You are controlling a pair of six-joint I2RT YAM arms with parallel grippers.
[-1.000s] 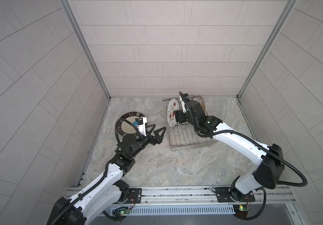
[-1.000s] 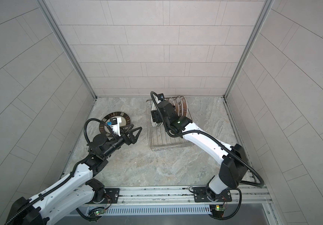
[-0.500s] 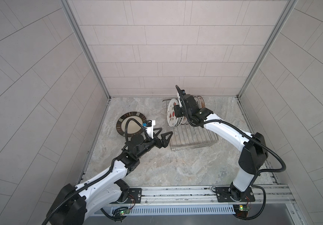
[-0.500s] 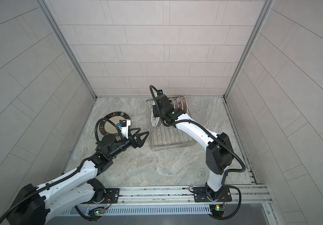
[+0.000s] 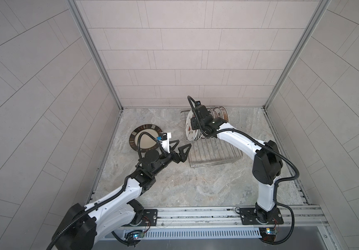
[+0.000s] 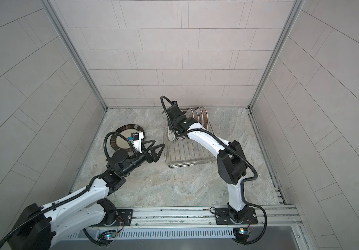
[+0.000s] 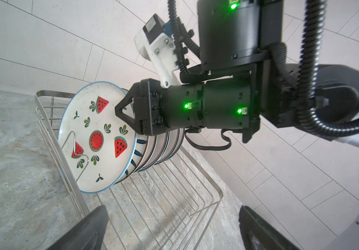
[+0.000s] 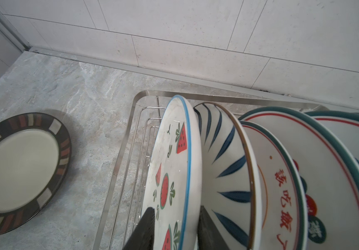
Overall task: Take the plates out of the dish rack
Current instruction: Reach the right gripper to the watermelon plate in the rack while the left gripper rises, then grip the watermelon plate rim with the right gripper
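The right gripper (image 8: 175,214) straddles the watermelon plate (image 8: 174,162) standing in the dish rack (image 8: 122,151), probably to lift it; clamped or not, unclear; the left gripper (image 5: 184,144) hovers spread, empty.

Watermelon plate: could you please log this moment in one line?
right gripper: straddles watermelon plate, upright in dish rack | left gripper: open, empty | striped-rim plate: lying flat

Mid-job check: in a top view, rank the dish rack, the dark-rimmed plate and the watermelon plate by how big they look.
Largest: dish rack.
Next: dark-rimmed plate, lying flat.
Smallest: watermelon plate. It stands nearly edge-on and is partly hidden, so its true size against the other plate is unsure.
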